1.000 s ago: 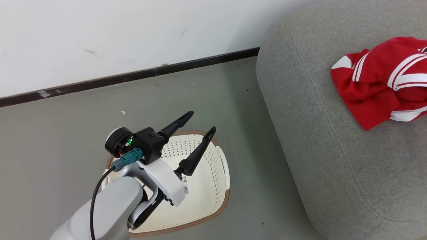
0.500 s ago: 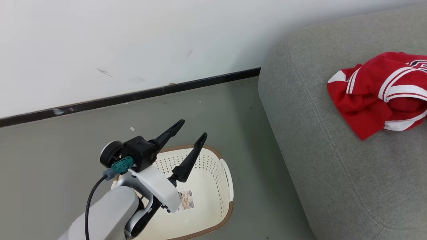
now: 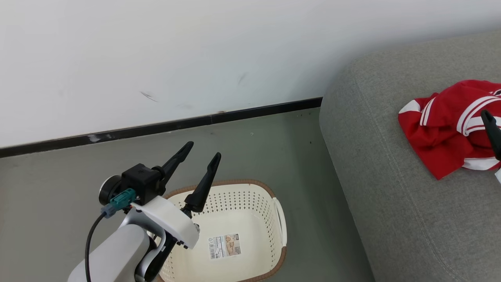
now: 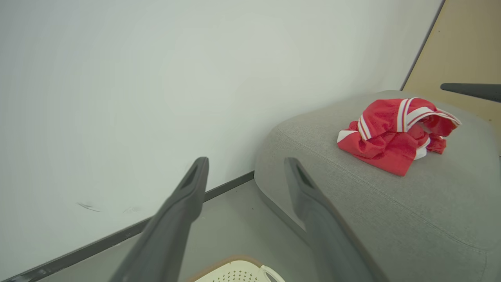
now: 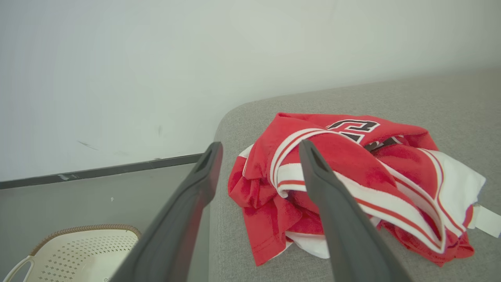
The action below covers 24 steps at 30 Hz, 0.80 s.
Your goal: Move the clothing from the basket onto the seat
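Two long dark fingers of the left gripper (image 3: 202,150) stand spread wide in the head view with nothing between them, poised over the far rim of the cream laundry basket (image 3: 256,203). The basket sits on the grey floor (image 3: 58,188), a printed label (image 3: 225,246) showing on its bare bottom. To its right, the grey seat (image 3: 391,188) carries the red-and-white clothing (image 3: 438,129) in a crumpled heap. One finger of the right gripper (image 3: 491,127) juts in at the frame's edge over that heap. A black baseboard (image 3: 176,124) runs under the white wall (image 3: 195,51).

In the left wrist view, that gripper's fingers rise far apart, gripping nothing. The heap lies on top of the seat, well apart from them, and the basket's brown rim peeks in at the bottom edge.

In the right wrist view, the right gripper's fingers are likewise fully spread and hold nothing. The heap lies on the seat beyond them, and one finger crosses in front of its white stripes; whether it touches them I cannot tell. Black numerals (image 5: 352,127) show on the top fold. The basket stands on the floor at lower left.
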Available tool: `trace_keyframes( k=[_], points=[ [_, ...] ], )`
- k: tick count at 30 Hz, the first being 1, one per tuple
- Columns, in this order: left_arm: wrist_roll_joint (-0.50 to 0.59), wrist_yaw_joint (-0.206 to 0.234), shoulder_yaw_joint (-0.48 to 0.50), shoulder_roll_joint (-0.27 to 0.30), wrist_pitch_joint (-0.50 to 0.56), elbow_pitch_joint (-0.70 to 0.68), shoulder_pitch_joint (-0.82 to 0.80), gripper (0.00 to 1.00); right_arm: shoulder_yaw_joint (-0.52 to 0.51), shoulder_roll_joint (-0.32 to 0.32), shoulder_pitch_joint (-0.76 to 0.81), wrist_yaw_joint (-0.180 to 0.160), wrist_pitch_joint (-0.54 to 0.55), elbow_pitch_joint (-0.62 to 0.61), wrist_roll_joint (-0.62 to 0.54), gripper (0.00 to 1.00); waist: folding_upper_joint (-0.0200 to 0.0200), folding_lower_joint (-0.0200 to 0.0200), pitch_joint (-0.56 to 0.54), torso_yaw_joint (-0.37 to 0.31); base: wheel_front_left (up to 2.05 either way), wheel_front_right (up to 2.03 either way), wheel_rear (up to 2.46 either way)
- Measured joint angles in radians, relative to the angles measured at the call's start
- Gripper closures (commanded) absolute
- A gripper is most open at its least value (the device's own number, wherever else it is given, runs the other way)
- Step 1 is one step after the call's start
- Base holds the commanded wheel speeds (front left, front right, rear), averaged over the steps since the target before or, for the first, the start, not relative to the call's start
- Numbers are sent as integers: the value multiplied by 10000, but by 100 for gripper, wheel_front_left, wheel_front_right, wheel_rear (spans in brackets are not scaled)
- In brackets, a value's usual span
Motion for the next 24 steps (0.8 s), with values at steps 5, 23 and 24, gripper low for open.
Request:
trace_keyframes(
  k=[5,23,24],
  points=[
    [-105,163,288,130,-71,-4,250,0,213,-27,52,0,-278,-449,-19,0,0,1,-163,269,0,0,0],
    [-274,709,1333,439,-157,-169,1000,0,-115,265,694,0,-1952,-1513,-786,0,0,1,-586,1275,0,0,0],
    [-295,727,1409,439,-157,-178,1061,0,-159,293,764,0,-2004,-1563,-851,0,0,0,-610,1332,0,0,0]
  ],
)
